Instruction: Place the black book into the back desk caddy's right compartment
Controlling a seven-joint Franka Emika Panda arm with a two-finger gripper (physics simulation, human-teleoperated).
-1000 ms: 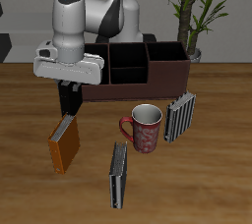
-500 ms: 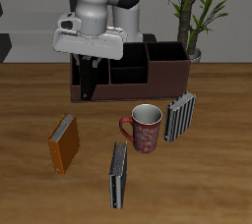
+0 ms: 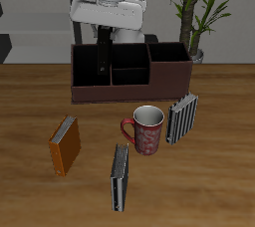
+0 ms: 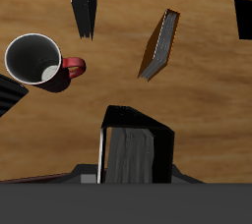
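My gripper (image 3: 103, 38) is shut on the black book (image 3: 103, 60), which hangs upright from the fingers. It hangs over the back desk caddy (image 3: 129, 94), a long dark brown box with black sections. The book is above the large end compartment (image 3: 88, 70) farthest from the plant, near the divider to the middle sections. I cannot tell whether its lower edge is below the rim. In the wrist view the book (image 4: 138, 154) fills the space between the fingers, with its pale page edge showing.
A red mug (image 3: 146, 129) stands in front of the caddy, with a striped book (image 3: 181, 117) leaning beside it. An orange book (image 3: 65, 144) and a dark grey book (image 3: 120, 176) lie nearer the table's front edge. A potted plant (image 3: 194, 12) stands behind the caddy's other end.
My gripper has carried the black book up and back from above the orange book to above the caddy's end compartment. Nothing else has moved.
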